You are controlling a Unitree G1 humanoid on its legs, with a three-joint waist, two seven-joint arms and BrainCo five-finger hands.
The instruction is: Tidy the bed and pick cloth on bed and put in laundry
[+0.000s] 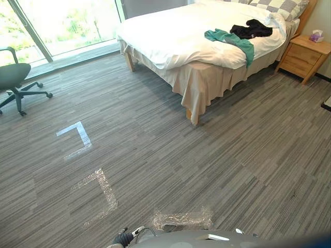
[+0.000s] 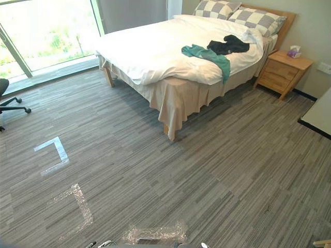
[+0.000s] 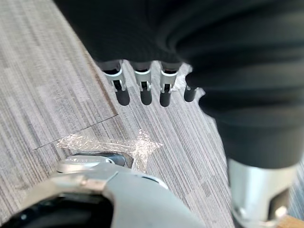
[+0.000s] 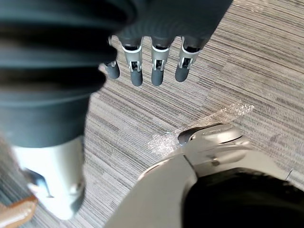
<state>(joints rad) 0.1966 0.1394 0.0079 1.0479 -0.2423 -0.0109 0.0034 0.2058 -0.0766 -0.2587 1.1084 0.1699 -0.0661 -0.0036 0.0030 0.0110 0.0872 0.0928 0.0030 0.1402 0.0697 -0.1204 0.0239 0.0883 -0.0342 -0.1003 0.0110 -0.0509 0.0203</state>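
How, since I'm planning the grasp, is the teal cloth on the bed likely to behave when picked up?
Probably floppy: the teal cloth lies crumpled and one end droops over the edge of the bed, so it should sag from any pinch. Likely light, as it looks thin. It seems to touch the black cloth, which might drag along.

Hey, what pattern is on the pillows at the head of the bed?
Grey-and-white checks. The pillows show best in the right eye view.

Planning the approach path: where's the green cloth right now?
The green cloth lies on the white bed, upper right in the left eye view, one end hanging over the side, next to the black cloth and toward the nightstand.
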